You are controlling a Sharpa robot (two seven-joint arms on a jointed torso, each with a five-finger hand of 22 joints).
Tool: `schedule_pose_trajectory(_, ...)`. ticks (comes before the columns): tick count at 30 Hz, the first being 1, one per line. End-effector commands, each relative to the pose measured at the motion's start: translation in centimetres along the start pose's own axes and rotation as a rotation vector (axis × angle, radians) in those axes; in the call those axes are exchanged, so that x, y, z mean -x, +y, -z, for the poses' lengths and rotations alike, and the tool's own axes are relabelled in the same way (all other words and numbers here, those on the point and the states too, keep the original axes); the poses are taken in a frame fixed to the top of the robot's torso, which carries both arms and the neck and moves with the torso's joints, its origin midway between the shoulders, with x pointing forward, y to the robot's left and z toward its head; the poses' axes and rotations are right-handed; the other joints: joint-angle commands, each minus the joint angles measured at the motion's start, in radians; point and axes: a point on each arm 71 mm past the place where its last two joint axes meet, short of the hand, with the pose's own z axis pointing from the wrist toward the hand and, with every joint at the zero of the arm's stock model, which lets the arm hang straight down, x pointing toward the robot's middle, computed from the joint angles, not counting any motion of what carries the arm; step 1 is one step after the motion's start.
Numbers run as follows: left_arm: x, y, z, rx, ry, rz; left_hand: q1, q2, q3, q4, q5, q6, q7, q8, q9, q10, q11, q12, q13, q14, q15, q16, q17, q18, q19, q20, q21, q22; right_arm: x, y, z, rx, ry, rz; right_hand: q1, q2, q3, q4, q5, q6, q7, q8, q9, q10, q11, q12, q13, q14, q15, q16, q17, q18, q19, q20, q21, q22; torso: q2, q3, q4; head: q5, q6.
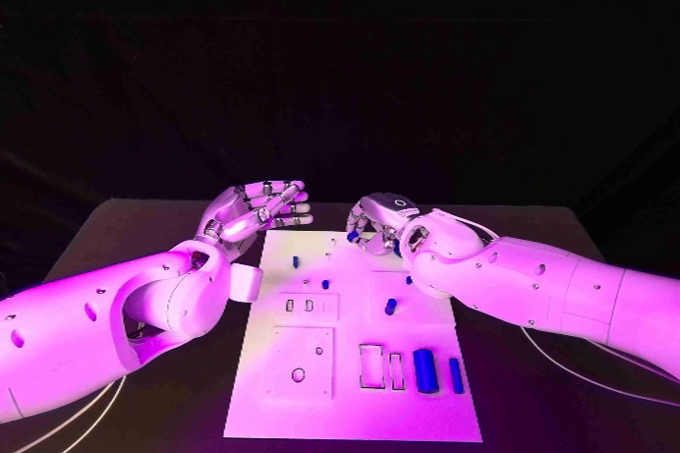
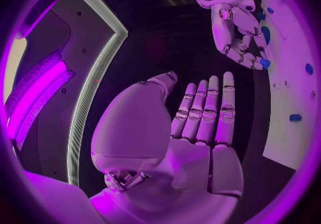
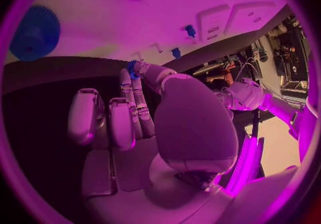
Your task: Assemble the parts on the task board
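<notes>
left hand [image 1: 259, 209]: hanging over the desk [image 1: 156, 237] just off the far-left corner of the task board [image 1: 355, 374], palm up-ish, fingers stretched out side by side and holding nothing. The left wrist view shows it best, with flat fingers [image 2: 208, 112] and a bare palm.

right hand [image 1: 377, 220]: over the far edge of the board, right across from the left hand with a small gap between them. Its fingers are curled in and pinching a small blue part [image 1: 353, 237] at the tips. Same blue bit shows at the fingertips in the left wrist view [image 2: 265, 63] and the right wrist view [image 3: 131, 68].

task board: white plate lying flat on the desk, mostly nearer the robot than both hands; only its far edge sits under the right hand.

loose parts near the right hand: a couple of small blue pegs [image 1: 297, 261] stand on the board just on the robot's side of the hands, and another small one [image 1: 391, 306] is a bit further down by the right forearm.

parts far from the hands: a fat blue cylinder [image 1: 424, 365] and a thinner blue bar [image 1: 456, 374] lie side by side at the near-right end of the board, next to the rectangular slots [image 1: 371, 365].

blue gear [image 3: 35, 34]: lying on the board in the right wrist view, well apart from that hand's fingers.
</notes>
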Motion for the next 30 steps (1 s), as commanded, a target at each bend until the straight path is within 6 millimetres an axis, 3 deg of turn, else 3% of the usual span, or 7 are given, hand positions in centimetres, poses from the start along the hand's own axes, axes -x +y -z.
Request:
schedule_pose_trajectory(1, -0.4, -0.2, -0.1, -0.011, 0.024, 0.009, -0.003, -0.007, 0.008, -0.001, 0.000, 0.004, 0.026, 0.002, 0.001, -0.001, 0.004, -0.007, -0.002, -0.009, 0.000, -0.002, 0.002, 0.013, 0.007, -0.002, 0.005, 0.001, -0.2, 0.2, -0.6, 0.005, -0.007, -0.005, 0.002, 0.005, 0.009, -0.002, 0.003, -0.008, 0.004, 0.002, 0.003, 0.024, -0.027, -0.005, 0.004, 0.051, -0.001, 0.005, 0.001, -0.006, 0.003, -0.001, 0.004, 0.001, 0.001, -0.0012, 0.0025, 0.000, -0.001)
schedule_pose_trajectory(8, -0.5, -0.1, -0.2, -0.011, 0.027, 0.011, -0.003, -0.007, 0.009, -0.001, 0.000, 0.004, 0.026, 0.002, 0.001, -0.001, 0.004, -0.007, -0.002, -0.011, 0.001, -0.003, 0.002, 0.013, 0.007, -0.001, 0.005, 0.001, -0.8, 0.7, -1.6, 0.012, 0.002, -0.008, 0.001, 0.002, 0.010, -0.004, 0.003, -0.010, 0.005, 0.002, 0.005, 0.022, -0.026, -0.007, 0.005, 0.051, 0.000, 0.005, 0.001, -0.006, 0.001, 0.000, 0.003, 0.000, 0.000, 0.0002, 0.0006, 0.007, -0.004)
schedule_pose_trajectory(13, -0.4, -0.1, -0.2, -0.011, 0.027, 0.011, -0.004, -0.007, 0.009, -0.001, -0.001, 0.004, 0.026, 0.002, 0.001, -0.001, 0.005, -0.008, -0.002, -0.012, 0.001, -0.003, 0.002, 0.013, 0.006, -0.001, 0.004, 0.000, -1.2, 1.0, -2.0, 0.014, 0.014, -0.009, -0.001, -0.001, 0.010, -0.005, 0.002, -0.012, 0.006, 0.002, 0.006, 0.021, -0.025, -0.008, 0.005, 0.051, 0.001, 0.005, 0.000, -0.006, 0.000, 0.000, 0.002, -0.001, 0.002, -0.0026, 0.0043, 0.008, -0.005)
schedule_pose_trajectory(15, -0.3, -0.1, -0.2, -0.012, 0.023, 0.008, -0.004, -0.007, 0.009, -0.001, -0.001, 0.004, 0.026, 0.002, 0.001, -0.001, 0.005, -0.008, -0.002, -0.012, 0.001, -0.003, 0.002, 0.013, 0.006, -0.001, 0.004, 0.000, -1.3, 1.0, -2.1, 0.014, 0.018, -0.009, -0.002, -0.003, 0.010, -0.006, 0.002, -0.013, 0.006, 0.001, 0.006, 0.020, -0.024, -0.010, 0.005, 0.051, 0.001, 0.006, 0.000, -0.006, 0.000, 0.001, 0.002, 0.000, 0.002, -0.0020, 0.0033, 0.009, -0.006)
schedule_pose_trajectory(30, 4.0, -1.0, -1.5, -0.036, -0.077, -0.060, -0.014, -0.012, 0.025, -0.012, -0.001, -0.010, 0.033, -0.004, 0.001, -0.013, 0.014, -0.032, -0.004, -0.050, 0.015, -0.028, 0.020, 0.009, -0.074, 0.022, -0.042, -0.026, -1.9, 1.3, -2.7, 0.008, 0.034, -0.009, -0.005, -0.006, 0.011, -0.007, 0.002, -0.017, 0.008, 0.000, 0.008, 0.018, -0.023, -0.013, 0.006, 0.051, 0.002, 0.006, 0.000, -0.005, -0.002, 0.002, 0.001, -0.002, 0.001, -0.0008, 0.0019, 0.014, -0.009)
